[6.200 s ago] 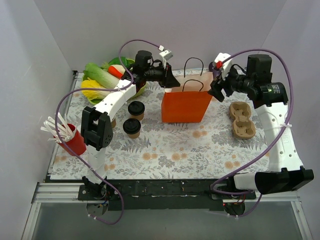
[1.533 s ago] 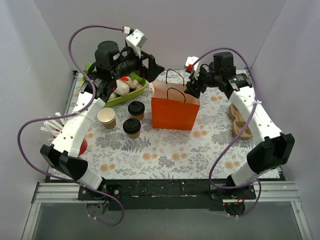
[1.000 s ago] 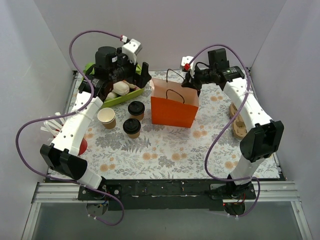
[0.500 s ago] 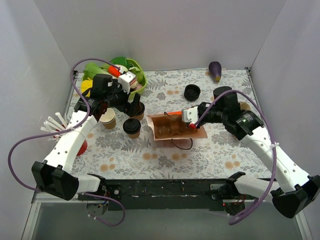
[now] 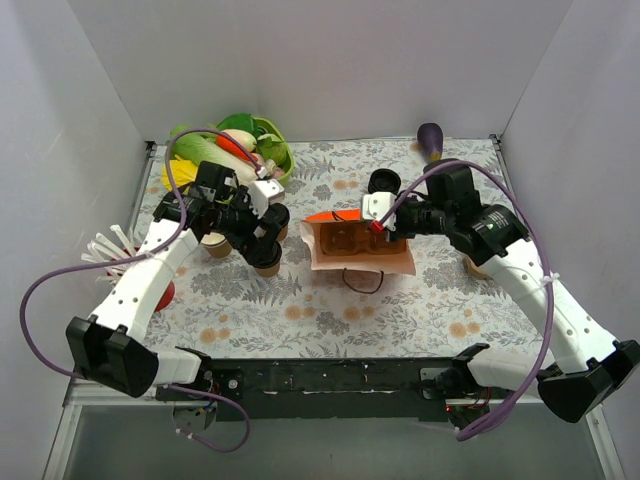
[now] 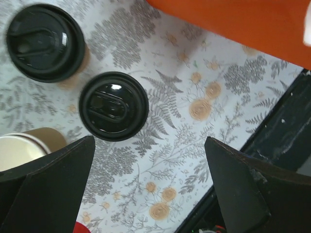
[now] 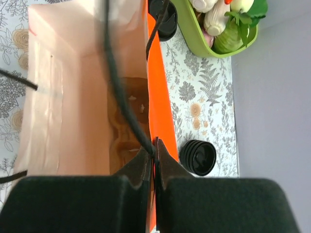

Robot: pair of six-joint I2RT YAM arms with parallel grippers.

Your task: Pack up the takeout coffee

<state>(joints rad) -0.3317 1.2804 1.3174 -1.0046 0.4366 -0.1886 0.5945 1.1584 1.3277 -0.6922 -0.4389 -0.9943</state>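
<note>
Right under my left gripper (image 6: 146, 194) sits the small brown kraft-paper cup with the round black plastic lid (image 6: 113, 106), standing upright on the grey fern-print tablecloth (image 6: 194, 141), a bit toward the far side of the gap between my fingers. The jaws are spread as wide as they go and holding nothing. A second lidded kraft cup (image 6: 43, 42) is just beyond the first one, near but not touching it, and an open kraft cup with no lid, pale inside, (image 6: 22, 148) sits off by my one finger. All three stand with the long axis vertical, so I'd guess the next move is basically a drop onto the nearest lid, then close on the cup's sides.

My left arm is clearly the nearer one for this. From above, the cups are on the left half of the table and the orange paper bag with black cord handles (image 5: 355, 245) is just to their right, mouth open.

My right gripper (image 7: 154, 162) is pinched tight on the top edge of that bag, holding it open. Inside I can see a brown moulded cup carrier (image 7: 129, 131) at the bottom. A loose black lid (image 7: 198, 158) lies outside the bag.

No logos or writing I can read anywhere, lids included.
</note>
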